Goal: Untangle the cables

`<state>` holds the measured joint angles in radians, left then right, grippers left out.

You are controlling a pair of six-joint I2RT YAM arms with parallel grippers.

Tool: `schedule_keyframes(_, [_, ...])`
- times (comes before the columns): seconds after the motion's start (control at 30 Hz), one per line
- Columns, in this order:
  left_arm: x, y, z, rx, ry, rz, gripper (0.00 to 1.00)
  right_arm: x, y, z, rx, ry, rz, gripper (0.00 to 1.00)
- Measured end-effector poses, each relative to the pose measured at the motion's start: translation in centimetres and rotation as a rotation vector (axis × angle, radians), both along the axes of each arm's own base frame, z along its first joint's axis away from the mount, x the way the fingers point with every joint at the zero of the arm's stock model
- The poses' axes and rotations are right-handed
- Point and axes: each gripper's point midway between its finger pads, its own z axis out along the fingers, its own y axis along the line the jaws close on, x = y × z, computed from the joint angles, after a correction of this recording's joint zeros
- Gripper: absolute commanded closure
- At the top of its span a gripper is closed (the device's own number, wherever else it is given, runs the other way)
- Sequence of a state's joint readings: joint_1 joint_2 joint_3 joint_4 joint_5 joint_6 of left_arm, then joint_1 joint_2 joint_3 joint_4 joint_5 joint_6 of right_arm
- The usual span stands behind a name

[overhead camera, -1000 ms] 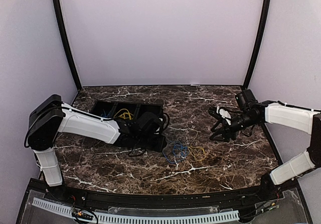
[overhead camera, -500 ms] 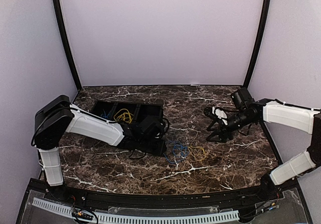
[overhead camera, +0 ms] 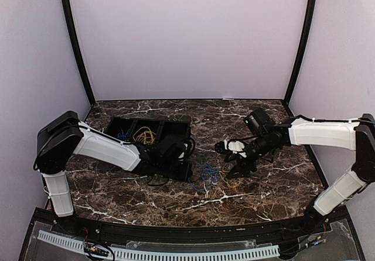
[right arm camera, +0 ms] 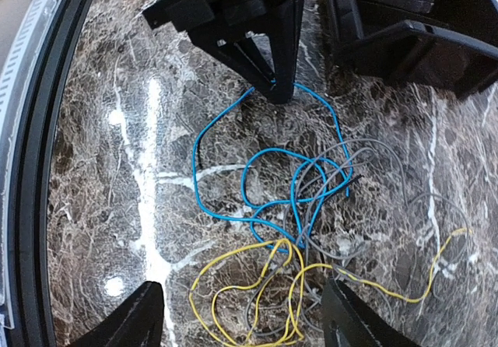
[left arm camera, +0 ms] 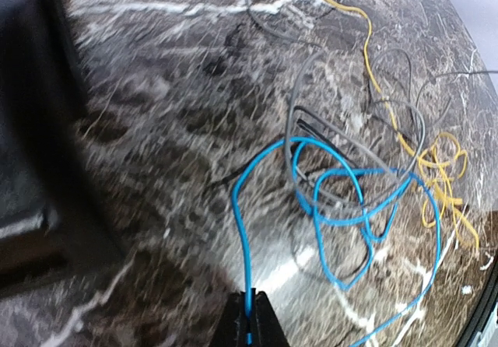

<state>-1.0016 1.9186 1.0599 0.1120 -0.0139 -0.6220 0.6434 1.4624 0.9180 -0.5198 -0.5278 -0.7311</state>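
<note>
A tangle of thin cables lies mid-table: a blue cable (overhead camera: 204,174) (right arm camera: 233,207), a yellow cable (overhead camera: 232,179) (right arm camera: 249,292) and a dark grey cable (right arm camera: 366,160) looped through both. My left gripper (overhead camera: 188,171) (left arm camera: 250,316) sits at the tangle's left edge, shut on the blue cable (left arm camera: 342,199) partway along; it also shows in the right wrist view (right arm camera: 278,90). The yellow cable (left arm camera: 436,168) lies to the right of the blue loops. My right gripper (overhead camera: 229,158) (right arm camera: 241,320) hovers open and empty over the yellow loops, fingers wide apart.
A black three-compartment tray (overhead camera: 149,119) stands at the back left behind my left arm, with a blue cable piece (overhead camera: 123,134) and a yellow cable piece (overhead camera: 144,134) inside. The black front rail (right arm camera: 35,168) runs along the table's near edge.
My right arm has swung left from the table's right side to above the tangle. My left gripper has closed at the tangle's edge.
</note>
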Motion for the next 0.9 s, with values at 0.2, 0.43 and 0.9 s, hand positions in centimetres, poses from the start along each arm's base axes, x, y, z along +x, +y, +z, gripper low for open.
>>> schedule_keyframes(0.2, [-1.3, 1.6, 3.0, -0.062, -0.024, -0.002, 1.00, 0.0, 2.4, -0.9, -0.012, -0.065, 0.062, 0.05])
schedule_keyframes(0.43, [-2.1, 0.6, 8.2, -0.228, -0.053, -0.046, 1.00, 0.4, 5.4, -0.6, 0.047, -0.136, 0.124, 0.04])
schedule_keyframes(0.9, [-3.7, 1.8, 10.3, -0.342, -0.021, -0.026, 1.00, 1.2, 9.7, -5.0, 0.086, -0.028, 0.186, 0.47])
